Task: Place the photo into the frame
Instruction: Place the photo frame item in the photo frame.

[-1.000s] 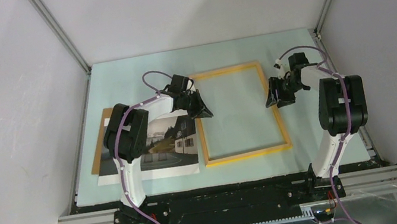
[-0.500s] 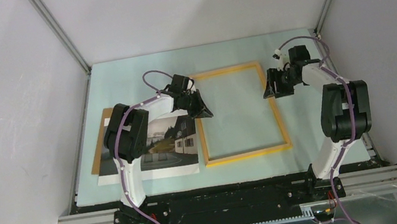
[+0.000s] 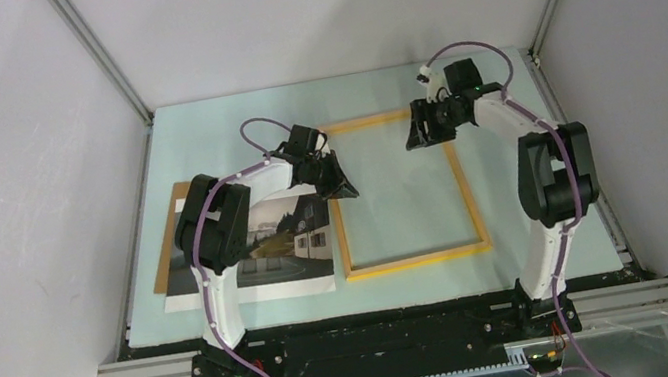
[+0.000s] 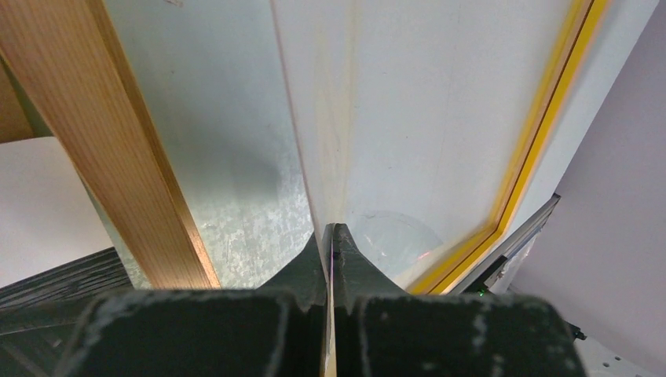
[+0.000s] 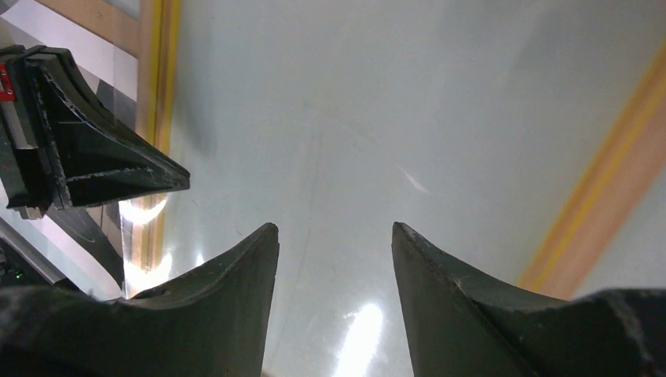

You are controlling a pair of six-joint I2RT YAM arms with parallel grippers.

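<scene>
Pale green table (image 3: 201,139) bears the thin yellow-edged frame (image 3: 417,258); left fingers (image 4: 298,276) together, right fingers (image 5: 236,275) apart

From the top view, note that the left arm (image 3: 214,223) covers much of the photo (image 3: 296,230), the photo hides most of the brown board (image 3: 168,255), and the right gripper (image 3: 415,138) hides the far right corner of the frame (image 3: 412,259). The 2 wrist views crop the frame.

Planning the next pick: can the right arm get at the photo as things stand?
Probably not. The photo lies left of the frame, partly under the left arm, whose shut left hand sits at the frame's left edge, in between. The open right hand hovers over the frame's far right corner.
</scene>
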